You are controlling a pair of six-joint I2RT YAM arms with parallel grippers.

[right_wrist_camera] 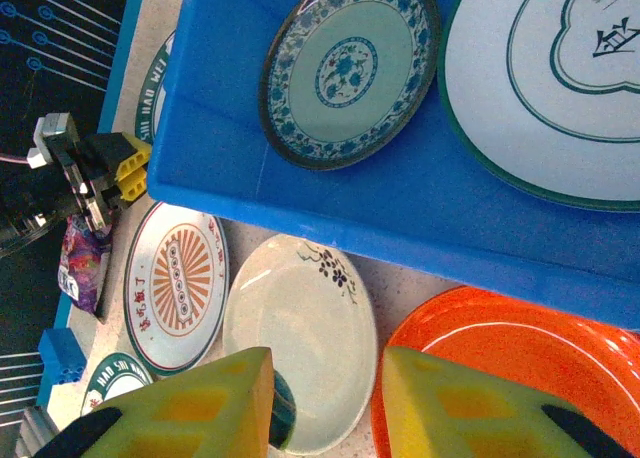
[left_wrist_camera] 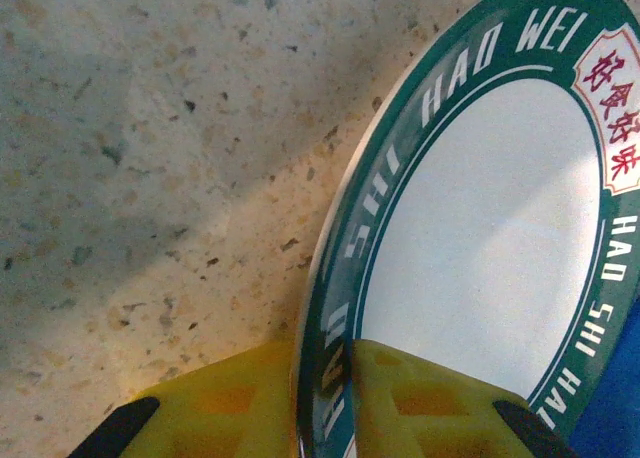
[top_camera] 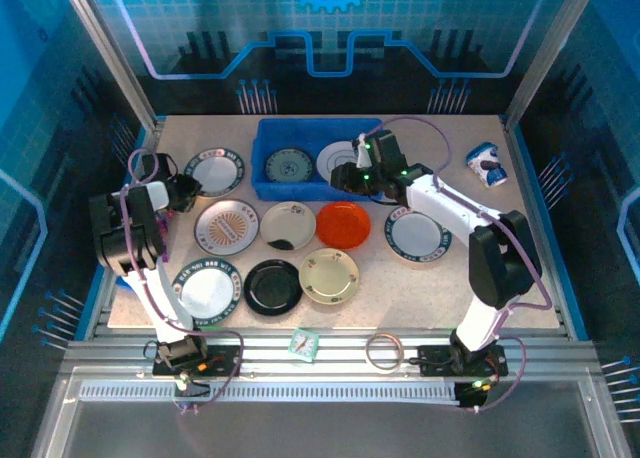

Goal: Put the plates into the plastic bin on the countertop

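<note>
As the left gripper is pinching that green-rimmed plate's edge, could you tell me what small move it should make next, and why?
Probably a short lift: the left gripper grips the rim of the green-rimmed plate, lying on the countertop, and the wall of the plastic bin beside it needs clearing.

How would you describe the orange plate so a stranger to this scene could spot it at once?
Find the big blue bin at the back of the countertop. Just in front of its right half lies the orange plate, with a cream plate to its left and a dark-rimmed white plate to its right. It alone is plain orange-red.
</note>
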